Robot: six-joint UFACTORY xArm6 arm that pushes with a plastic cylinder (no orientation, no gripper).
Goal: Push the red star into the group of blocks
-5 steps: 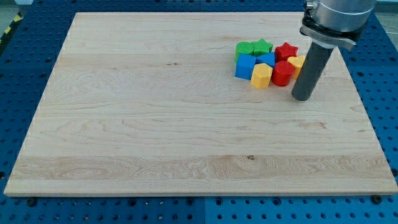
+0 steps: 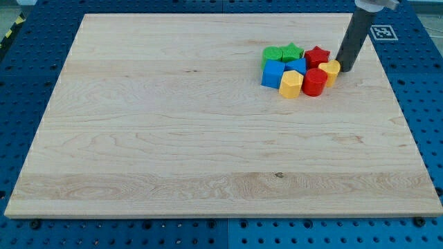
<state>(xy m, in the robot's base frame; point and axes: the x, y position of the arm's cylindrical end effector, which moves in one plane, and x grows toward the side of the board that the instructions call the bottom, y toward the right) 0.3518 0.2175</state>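
The red star [image 2: 318,56] sits at the upper right of a tight cluster of blocks on the wooden board [image 2: 173,124]. Around it are a green star [image 2: 292,52], a green block [image 2: 273,54], two blue blocks [image 2: 273,73] [image 2: 297,66], a yellow block [image 2: 291,84], a red cylinder [image 2: 314,81] and a yellow block [image 2: 331,70]. My tip [image 2: 344,70] rests at the right edge of the cluster, against that yellow block and just right of the red star.
A blue perforated table [image 2: 422,83] surrounds the board. A black-and-white marker tag [image 2: 381,32] lies near the board's top right corner.
My tip has moved toward the view's top, from below right of the cluster to its right edge beside the yellow block. The blocks look unmoved.
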